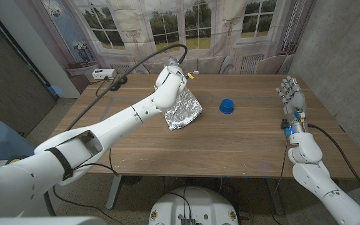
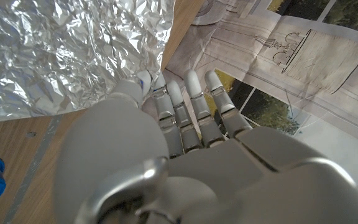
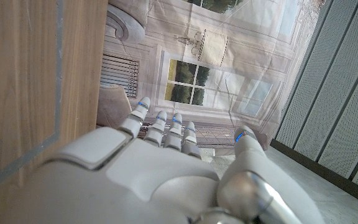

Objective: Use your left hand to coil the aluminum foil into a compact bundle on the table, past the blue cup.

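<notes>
My left hand (image 1: 170,78) is over the far middle part of the wooden table (image 1: 230,144), at the far edge of the aluminum foil (image 1: 182,109). In the left wrist view my fingers (image 2: 176,109) reach out almost straight and close together, and their tips are at the edge of the crumpled sheet. My thumb (image 2: 129,93) touches the foil there. I cannot tell if the sheet is really pinched between thumb and fingers or if they only touch it.

The foil is one wrinkled sheet, not yet coiled. From the head view it hangs from under my left hand down to the table and spreads toward me. The blue cup (image 1: 227,106) stands just beside it, on the side of my right arm, and does not touch it.

My right hand (image 1: 290,94) is near the right edge of the table, well apart from the cup. Its fingers point forward, are spread, and hold nothing.
</notes>
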Controlling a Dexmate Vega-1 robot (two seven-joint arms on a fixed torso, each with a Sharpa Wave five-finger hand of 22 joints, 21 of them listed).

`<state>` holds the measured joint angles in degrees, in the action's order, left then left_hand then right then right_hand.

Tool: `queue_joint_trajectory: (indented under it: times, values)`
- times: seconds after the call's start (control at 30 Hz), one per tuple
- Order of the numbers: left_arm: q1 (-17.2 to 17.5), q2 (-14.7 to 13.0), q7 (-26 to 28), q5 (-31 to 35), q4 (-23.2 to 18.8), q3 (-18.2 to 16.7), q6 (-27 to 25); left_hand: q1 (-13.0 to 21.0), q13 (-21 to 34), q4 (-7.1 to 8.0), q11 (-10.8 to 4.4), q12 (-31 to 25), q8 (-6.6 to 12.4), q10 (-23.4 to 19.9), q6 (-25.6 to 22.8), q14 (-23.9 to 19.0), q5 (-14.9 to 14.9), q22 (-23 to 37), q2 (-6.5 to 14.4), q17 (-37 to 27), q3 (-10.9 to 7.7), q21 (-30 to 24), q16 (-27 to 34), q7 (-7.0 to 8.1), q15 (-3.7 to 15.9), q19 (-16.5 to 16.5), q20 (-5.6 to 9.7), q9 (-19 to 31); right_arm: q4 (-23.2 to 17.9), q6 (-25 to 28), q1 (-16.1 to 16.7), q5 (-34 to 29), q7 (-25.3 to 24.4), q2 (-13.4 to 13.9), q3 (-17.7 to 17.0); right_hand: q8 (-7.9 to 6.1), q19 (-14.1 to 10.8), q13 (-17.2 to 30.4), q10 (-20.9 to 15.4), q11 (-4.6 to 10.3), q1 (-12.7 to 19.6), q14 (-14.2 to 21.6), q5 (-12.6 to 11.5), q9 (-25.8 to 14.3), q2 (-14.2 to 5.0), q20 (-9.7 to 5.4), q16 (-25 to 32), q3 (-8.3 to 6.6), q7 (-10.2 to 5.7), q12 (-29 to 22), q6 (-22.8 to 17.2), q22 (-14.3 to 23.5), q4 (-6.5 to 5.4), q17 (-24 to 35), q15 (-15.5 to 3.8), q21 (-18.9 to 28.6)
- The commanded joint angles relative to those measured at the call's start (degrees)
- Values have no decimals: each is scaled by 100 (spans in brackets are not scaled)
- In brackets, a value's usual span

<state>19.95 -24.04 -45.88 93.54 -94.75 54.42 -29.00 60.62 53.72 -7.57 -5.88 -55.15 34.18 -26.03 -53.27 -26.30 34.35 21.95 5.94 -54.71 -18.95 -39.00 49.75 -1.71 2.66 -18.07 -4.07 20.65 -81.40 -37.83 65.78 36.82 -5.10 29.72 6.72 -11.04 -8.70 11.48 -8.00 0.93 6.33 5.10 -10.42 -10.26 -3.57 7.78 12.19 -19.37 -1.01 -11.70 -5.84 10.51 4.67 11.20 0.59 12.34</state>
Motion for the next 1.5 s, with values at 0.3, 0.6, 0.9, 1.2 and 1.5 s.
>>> queue_joint_trajectory:
  times: [0.3,0.6,0.9,1.2,1.5]
  values:
    - [3,28,1457,132,830,352,-215,-5,-630,-19,-252,256,-481,-112,698,-61,-1026,-23,247,451,181,-291,-151,191,371,46,-12,1133,1,138,-102,-238,-265,-7,96,-1,-77,0,-38,-27,-4,34,-41,-15,13,-3,-12,-4,-21,11,-29,16,18,0,11,-2]
    - [-144,-2,1360,341,988,601,-119,-836,-2110,97,-45,2208,-2408,1386,3567,761,-2396,-564,-88,2223,207,-192,-1830,973,451,798,18,-322,80,116,-154,-251,-285,-41,127,0,-74,0,-39,-23,-4,38,-43,-16,14,-3,-15,-6,-25,13,-31,16,22,-2,17,-4]
    - [25,-125,2000,70,746,538,-102,-1718,-2737,315,113,3139,-2390,2136,4753,1648,-2317,-1015,-570,3033,673,125,-2795,1054,197,1307,-159,-865,163,74,-199,-238,-270,-55,139,1,-71,0,-39,-17,-5,38,-44,-16,17,1,-19,-6,-31,15,-32,16,26,-2,19,-7]
    - [585,-159,2181,-398,-78,111,-554,-2579,-2978,811,254,2949,-2083,1207,3871,775,-2335,-1131,-185,3531,847,27,-2880,979,152,607,-694,-897,110,43,-125,-180,-250,-16,90,2,-76,-1,-42,-18,-3,43,-46,-16,9,-1,-20,-11,-41,15,-35,16,28,-3,16,-6]
    - [1552,256,3171,-770,-403,-396,-1702,-3213,-3154,1179,562,2927,-2028,548,3392,94,-2402,-1167,278,3910,805,-54,-2871,629,-27,-211,-795,-915,94,21,-84,-107,-170,13,61,-5,-81,-1,-56,-23,-10,46,-46,-16,-2,-7,-21,-15,-46,12,-56,16,24,-2,13,-6]
